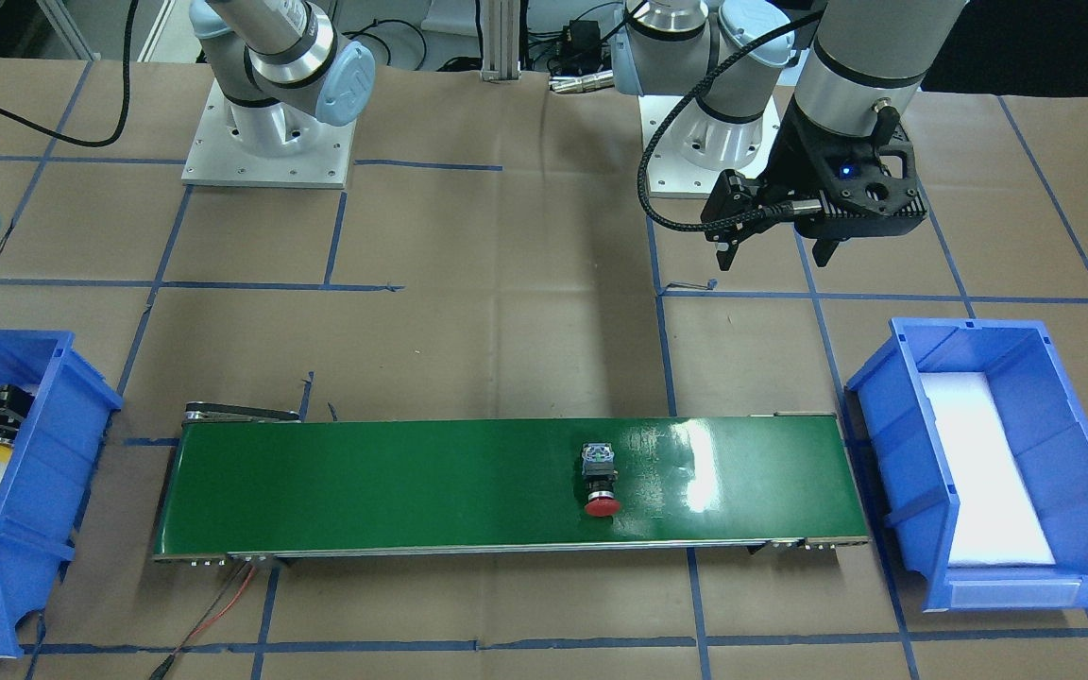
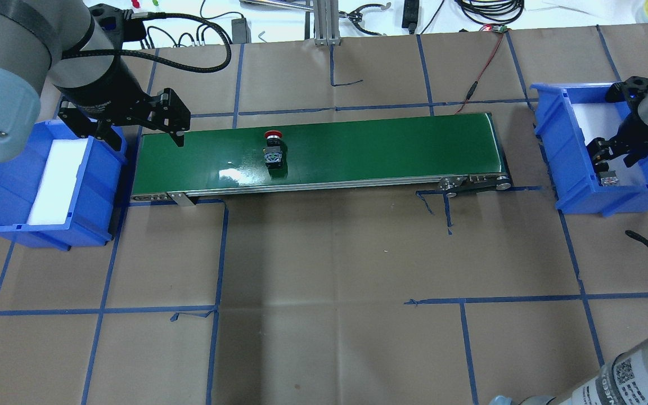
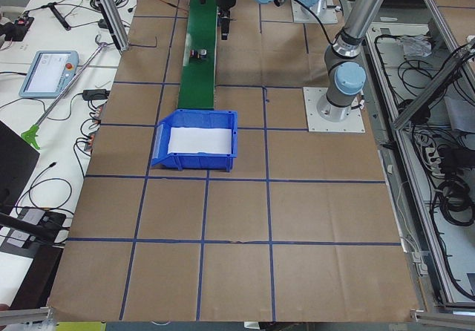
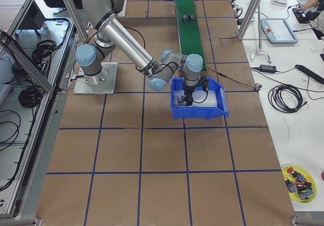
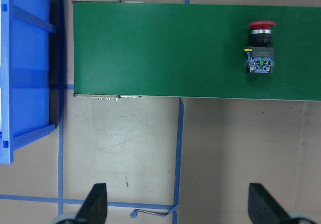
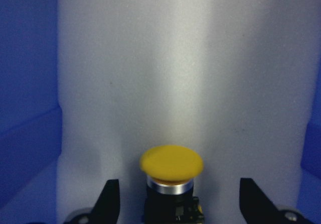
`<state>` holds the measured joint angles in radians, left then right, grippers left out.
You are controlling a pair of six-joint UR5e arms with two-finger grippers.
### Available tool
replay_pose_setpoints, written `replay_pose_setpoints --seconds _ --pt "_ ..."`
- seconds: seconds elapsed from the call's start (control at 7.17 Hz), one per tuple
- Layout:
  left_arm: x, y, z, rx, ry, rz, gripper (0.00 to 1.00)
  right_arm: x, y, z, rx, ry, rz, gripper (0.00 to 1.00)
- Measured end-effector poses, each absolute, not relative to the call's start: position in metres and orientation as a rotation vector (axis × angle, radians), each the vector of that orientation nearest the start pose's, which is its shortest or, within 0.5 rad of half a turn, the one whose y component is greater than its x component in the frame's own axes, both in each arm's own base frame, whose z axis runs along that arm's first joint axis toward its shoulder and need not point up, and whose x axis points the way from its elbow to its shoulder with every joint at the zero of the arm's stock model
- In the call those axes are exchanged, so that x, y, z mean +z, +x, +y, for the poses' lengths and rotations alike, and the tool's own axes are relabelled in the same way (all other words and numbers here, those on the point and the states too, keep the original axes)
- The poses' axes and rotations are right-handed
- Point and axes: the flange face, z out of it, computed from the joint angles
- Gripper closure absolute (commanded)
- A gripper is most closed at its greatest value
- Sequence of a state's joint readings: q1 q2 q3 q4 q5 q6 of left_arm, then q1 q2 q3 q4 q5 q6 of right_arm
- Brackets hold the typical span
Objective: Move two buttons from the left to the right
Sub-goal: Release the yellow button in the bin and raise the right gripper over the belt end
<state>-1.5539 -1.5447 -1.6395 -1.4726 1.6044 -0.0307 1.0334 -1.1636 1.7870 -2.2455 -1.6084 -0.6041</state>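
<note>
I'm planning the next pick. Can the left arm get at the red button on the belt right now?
Probably yes. The red button lies on its side, alone on the green conveyor belt, with nothing over or beside it. The left gripper hangs open near the belt's end.

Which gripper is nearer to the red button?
Left. The left gripper hovers at the belt end near the red button; the right gripper is far off, in a blue bin.

A robotics laboratory is shown. A table [image 2: 329,253] covered with brown paper and gridded with blue tape [image 2: 104,311] is seen, with mounting plates [image 1: 322,162] bolted on it. A teach pendant [image 3: 48,73], loose cables [image 3: 453,197] and aluminium frame posts [image 3: 109,12] are placed around it.
</note>
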Motion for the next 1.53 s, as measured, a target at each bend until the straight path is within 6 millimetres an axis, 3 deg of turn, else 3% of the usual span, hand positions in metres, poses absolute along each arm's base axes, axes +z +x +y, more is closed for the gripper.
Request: replay_pose_setpoints --seconds 0.14,0.42,0.7,0.84,1.12,1.39,1.53 --pt "0.477 -0.122 -0.488 -0.086 -0.075 3.106 0.00 0.246 -0.194 -0.578 -0.058 -0.102 3.208 0.01" --pt "0.476 -0.122 -0.488 -0.085 -0.077 3.106 0.00 0.303 -0.192 -0.581 -0.099 -0.094 3.218 0.00" --pt "0.476 -0.122 -0.488 -0.085 -0.078 3.106 0.00 0.360 -0.178 -0.585 -0.179 -0.100 3.227 0.00" --pt "0.476 -0.122 -0.488 -0.085 -0.078 3.105 0.00 0.387 -0.152 -0.595 -0.247 -0.078 3.204 0.00" --pt "0.476 -0.122 -0.488 -0.085 -0.076 3.105 0.00 0.421 -0.052 -0.617 -0.359 -0.015 3.064 0.00" --pt "0.476 -0.122 -0.488 -0.085 -0.076 3.106 0.00 0.433 0.052 -0.613 -0.325 0.060 2.985 0.00" --pt "0.477 -0.122 -0.488 -0.086 -0.075 3.106 0.00 0.430 0.086 -0.605 -0.267 0.080 2.999 0.00"
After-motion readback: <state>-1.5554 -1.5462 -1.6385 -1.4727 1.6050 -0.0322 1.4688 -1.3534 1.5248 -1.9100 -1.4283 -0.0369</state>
